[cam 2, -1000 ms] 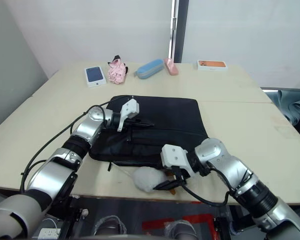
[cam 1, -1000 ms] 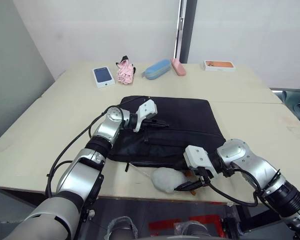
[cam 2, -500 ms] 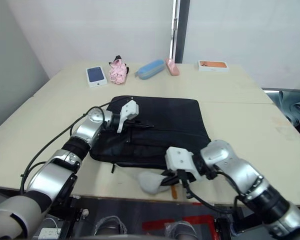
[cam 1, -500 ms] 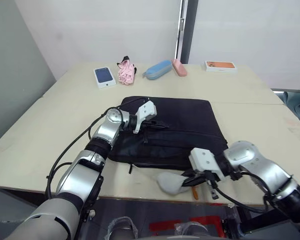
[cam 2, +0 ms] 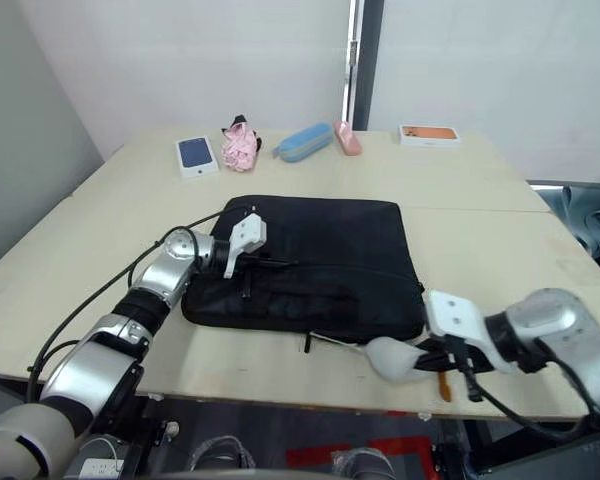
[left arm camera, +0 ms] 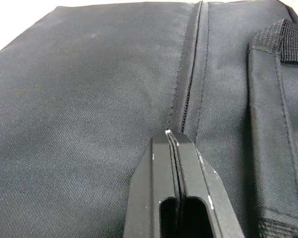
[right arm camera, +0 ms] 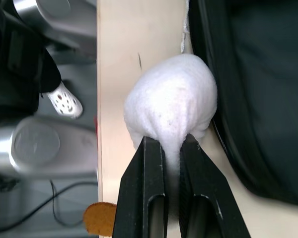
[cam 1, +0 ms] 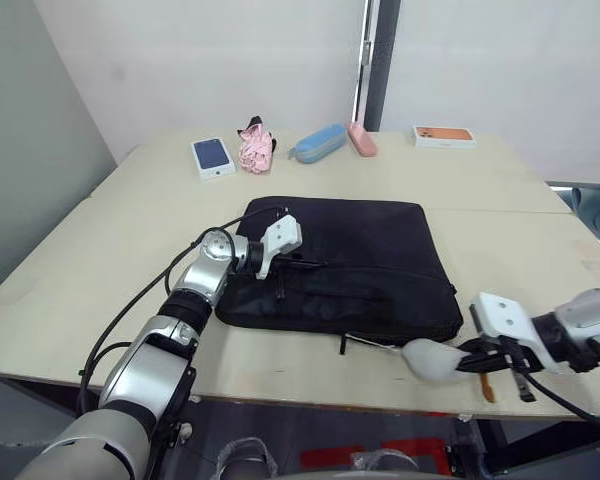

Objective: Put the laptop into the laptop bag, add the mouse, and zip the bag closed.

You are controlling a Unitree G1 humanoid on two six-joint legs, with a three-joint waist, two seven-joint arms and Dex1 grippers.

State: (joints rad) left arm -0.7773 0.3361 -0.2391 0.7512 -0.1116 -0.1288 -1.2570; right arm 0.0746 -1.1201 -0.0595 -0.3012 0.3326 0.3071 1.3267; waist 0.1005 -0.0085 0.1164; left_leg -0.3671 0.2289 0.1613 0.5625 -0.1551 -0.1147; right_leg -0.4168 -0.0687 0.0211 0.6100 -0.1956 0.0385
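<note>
The black laptop bag (cam 1: 360, 255) lies flat in the middle of the table. My left gripper (cam 1: 298, 260) rests on its near-left part, shut, with the tips (left arm camera: 171, 137) against a zipper seam (left arm camera: 191, 84) beside a handle strap (left arm camera: 278, 74). Past the bag's front right corner, my right gripper (cam 1: 477, 358) is shut on a soft white lump (right arm camera: 171, 99) at the table's front edge; an orange tail (cam 1: 487, 386) hangs by it. The laptop and the mouse are out of view.
Along the far side lie a white box with a blue picture (cam 1: 212, 156), a pink bundle (cam 1: 253, 148), a blue case (cam 1: 316, 141), a pink case (cam 1: 361, 138) and an orange-topped box (cam 1: 443, 135). A black pull tab (cam 1: 345, 343) hangs at the bag's front edge.
My right gripper has carried the white lump to the right along the table's front edge. The left gripper stays on the bag. The camera has shifted.
</note>
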